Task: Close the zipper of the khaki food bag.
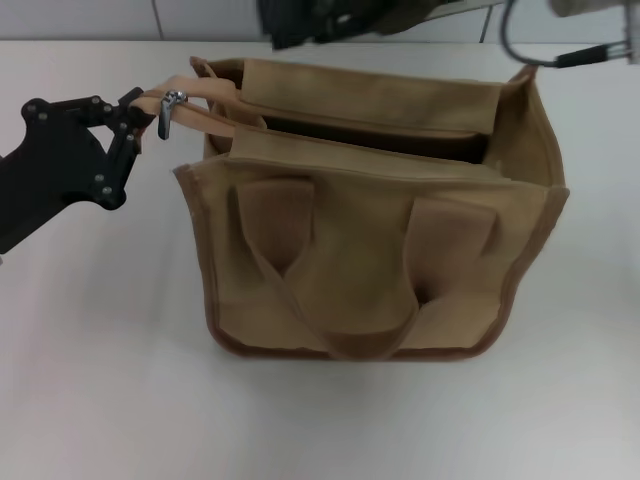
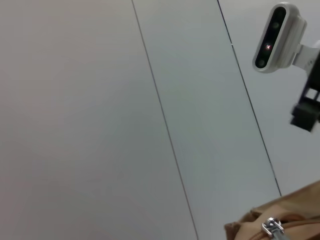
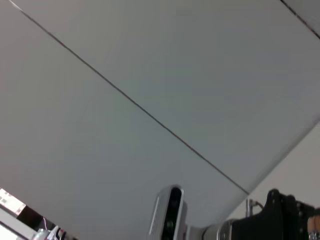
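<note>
Pale grey wall panels rise behind the white bench [image 1: 90,400], and we see the khaki food bag [image 1: 370,250] standing upright near the middle of it, toward the far edge. We note its boxy tan canvas body, darker brown trim along the edges, and two looped fabric handles; the near handle [image 1: 340,300] droops over the front face. Its top gapes open, with a dark slot between the two zipper tapes. The zipper [image 1: 350,150] runs the length of that top, and its tan tail sticks out past the bag's left end. The small silver pull tab [image 1: 170,108] sits on that tail, and we also see it in the left wrist view [image 2: 272,227]. Our left hand [image 1: 138,118], black, is at the bag's left end, its fingers pinched on the zipper tail just beside the pull tab. Our right hand is near the middle of the bag's far edge, and we cannot tell whether it is open or closed.
</note>
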Controlling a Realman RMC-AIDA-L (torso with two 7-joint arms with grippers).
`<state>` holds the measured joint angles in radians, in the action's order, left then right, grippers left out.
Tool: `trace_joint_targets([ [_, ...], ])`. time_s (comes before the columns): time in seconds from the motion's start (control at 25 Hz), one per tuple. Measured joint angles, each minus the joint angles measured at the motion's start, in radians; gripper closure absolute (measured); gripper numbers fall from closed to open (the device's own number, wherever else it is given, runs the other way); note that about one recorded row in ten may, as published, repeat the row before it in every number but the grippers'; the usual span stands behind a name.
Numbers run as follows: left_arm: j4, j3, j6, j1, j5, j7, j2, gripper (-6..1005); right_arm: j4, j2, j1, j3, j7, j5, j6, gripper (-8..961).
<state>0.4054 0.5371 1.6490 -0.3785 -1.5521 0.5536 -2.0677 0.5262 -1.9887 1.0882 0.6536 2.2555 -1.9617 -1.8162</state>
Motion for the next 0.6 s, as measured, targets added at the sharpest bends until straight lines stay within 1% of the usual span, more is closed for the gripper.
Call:
trace_joint_targets([
  [0.16, 0.0, 0.0, -0.007, -0.001, 0.006, 0.012, 0.001, 984, 0.003, -0.017, 0.017, 0.052, 0.043, 0.0, 0.035, 259],
  [0.6, 0.027, 0.002, -0.004, 0.002, 0.005, 0.05, 0.006, 984, 0.0, -0.057, 0.026, 0.163, 0.102, -0.002, 0.125, 259],
])
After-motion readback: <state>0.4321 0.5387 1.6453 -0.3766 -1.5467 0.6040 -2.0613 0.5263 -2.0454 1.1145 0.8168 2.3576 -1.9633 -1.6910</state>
